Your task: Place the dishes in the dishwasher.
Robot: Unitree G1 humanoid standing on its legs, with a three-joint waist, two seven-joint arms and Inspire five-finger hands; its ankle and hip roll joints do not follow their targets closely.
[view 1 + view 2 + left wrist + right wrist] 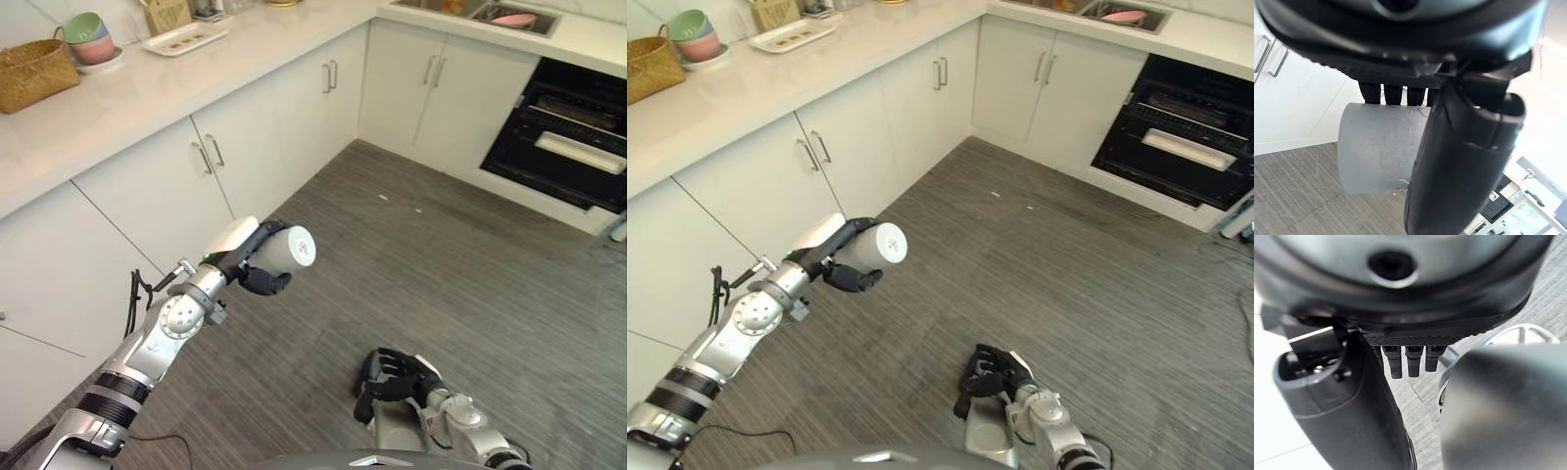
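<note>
Left robot hand point(257, 262) has the white cup point(287, 248), held out over the floor point(441, 264)!
Fingers and thumb are wrapped round the cup, which lies on its side in the grip, beside the white cabinet doors point(245, 137). The right robot hand point(392, 377) hangs low with its fingers open, holding nothing. Up on the counter point(147, 88): stacked bowls point(88, 39) and a wicker basket point(34, 73) toward the far left end, a white tray point(184, 38) further along. A pink dish point(514, 20) sits in the sink at the far right, with the open dishwasher point(573, 132) just below.
</note>
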